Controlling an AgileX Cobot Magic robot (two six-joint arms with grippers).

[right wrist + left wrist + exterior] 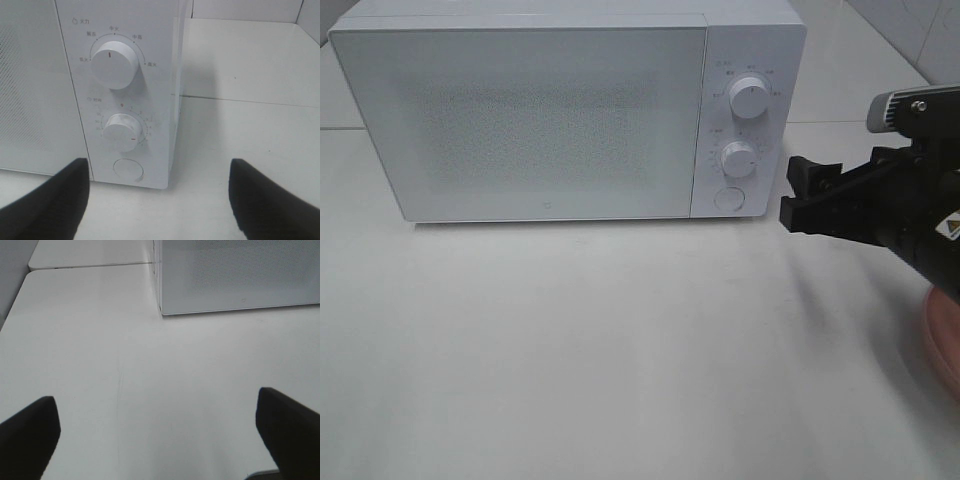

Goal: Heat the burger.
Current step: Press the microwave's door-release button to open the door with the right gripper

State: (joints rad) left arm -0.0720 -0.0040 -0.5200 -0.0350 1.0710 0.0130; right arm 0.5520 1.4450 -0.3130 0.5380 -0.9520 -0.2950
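Note:
The burger is out of view in every frame. A white microwave (560,115) stands at the back of the table with its door shut. It also shows in the left wrist view (240,275) and the right wrist view (115,90). My right gripper (800,195) is open and empty, hovering just right of the microwave's control panel, level with the lower knob (121,132) and the round door button (127,170). My left gripper (160,440) is open and empty over bare table to the left of the microwave; it does not show in the exterior view.
A pink round plate (945,335) lies at the table's right edge, mostly hidden under the right arm. The upper power knob (114,62) sits above the timer knob. White table (620,350) stretches in front of the microwave.

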